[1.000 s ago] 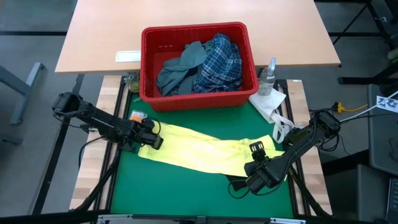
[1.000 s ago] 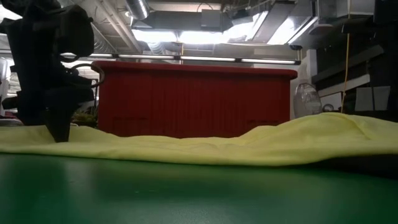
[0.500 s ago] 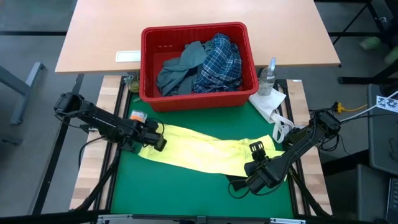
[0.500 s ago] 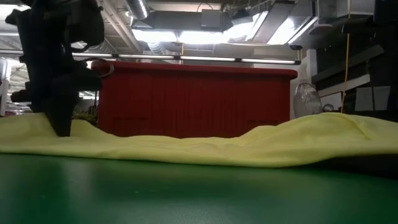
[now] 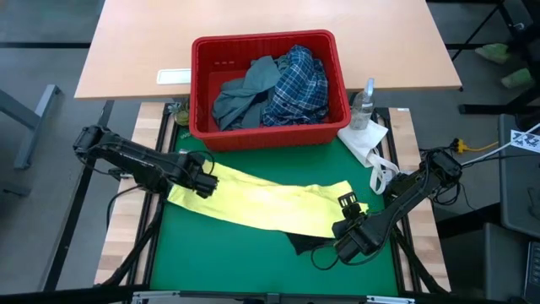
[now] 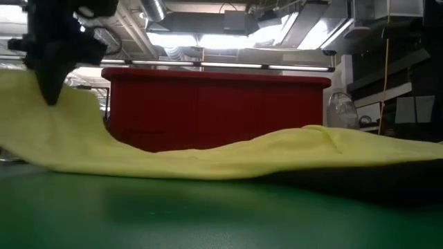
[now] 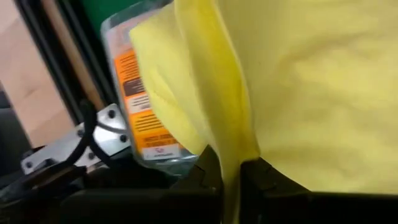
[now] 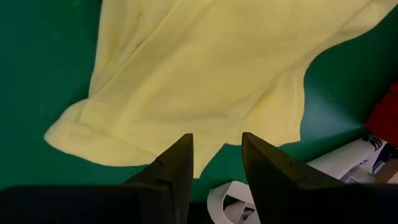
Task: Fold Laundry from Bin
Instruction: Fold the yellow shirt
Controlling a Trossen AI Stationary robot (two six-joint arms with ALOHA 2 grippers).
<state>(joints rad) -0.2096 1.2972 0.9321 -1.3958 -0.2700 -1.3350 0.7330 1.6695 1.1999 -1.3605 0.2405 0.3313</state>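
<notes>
From above, the small soft yellow garment [image 5: 261,203] is lying across the green mat [image 5: 228,253] at centre frame, with the left gripper [image 5: 205,181] pinching its left end. The rectangular red plastic bin [image 5: 268,88] is sitting at upper centre. The right gripper [image 5: 348,209] is hovering at lower right.

At table height, the garment's left end is hanging lifted.

In the right wrist view, its fingers [image 8: 174,168] are standing apart, holding nothing.

Lab/workshop: exposed ceiling ducts and strip lights [image 6: 208,31] overhead, green work mat [image 5: 245,257] on metal-framed bench, plain wooden table [image 5: 135,42], grey floor, loose cables [image 5: 472,148].
</notes>
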